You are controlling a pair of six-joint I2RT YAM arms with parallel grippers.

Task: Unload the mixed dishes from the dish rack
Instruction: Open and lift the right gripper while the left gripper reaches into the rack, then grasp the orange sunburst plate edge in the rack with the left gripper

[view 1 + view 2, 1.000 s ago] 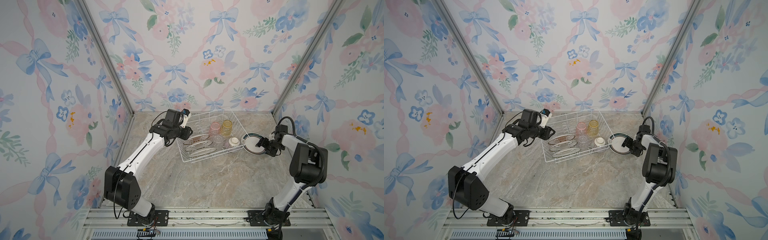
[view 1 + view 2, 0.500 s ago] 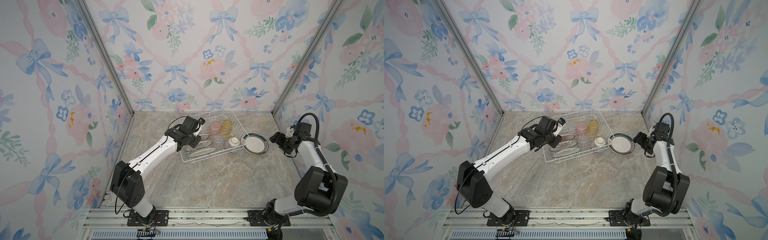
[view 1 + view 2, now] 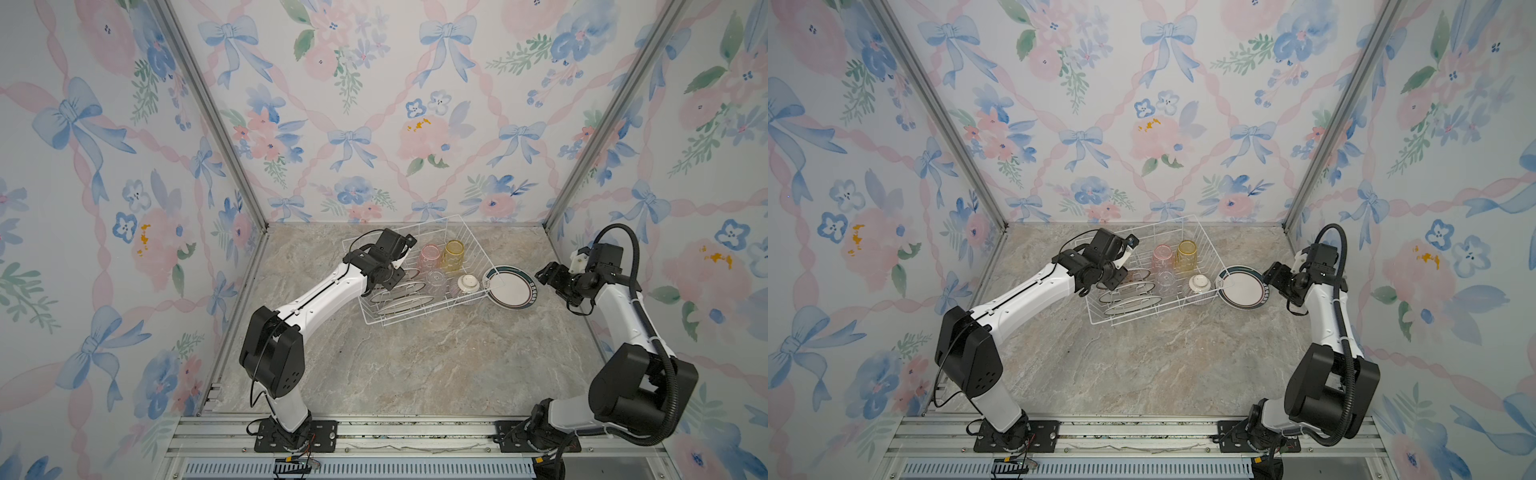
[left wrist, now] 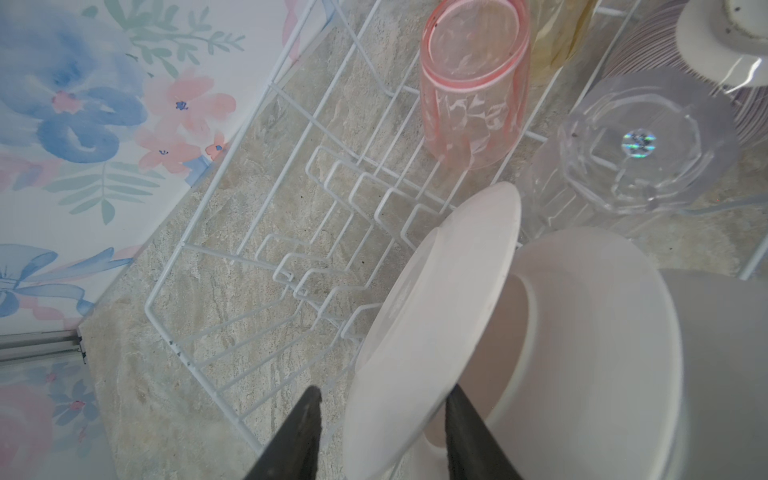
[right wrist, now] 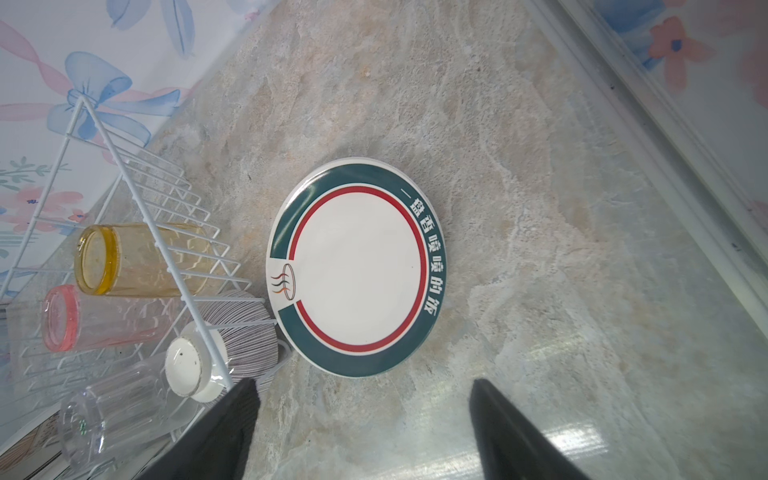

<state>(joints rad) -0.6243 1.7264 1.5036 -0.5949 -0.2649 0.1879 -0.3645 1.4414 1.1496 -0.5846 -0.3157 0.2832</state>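
Floral walls (image 3: 374, 104) enclose marbled tabletop (image 3: 415, 365) bearing white dish rack (image 3: 419, 312).

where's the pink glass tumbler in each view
Top view: pink glass tumbler, middle of the white wire dish rack.
Top view: pink glass tumbler, same spot.
Left wrist: it stands beside the clear glass tumbler.
Right wrist: it sits behind rack wires.
Shared landmark: yellow glass tumbler beside it.

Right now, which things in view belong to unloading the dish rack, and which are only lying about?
Of the job:
white wire dish rack; upright white dark-rimmed plates; pink glass tumbler; yellow glass tumbler; clear glass tumbler; small striped bowl; green-rimmed round plate beside the rack.

Only surroundings:
marble-look table top; floral wallpaper walls; aluminium frame posts.
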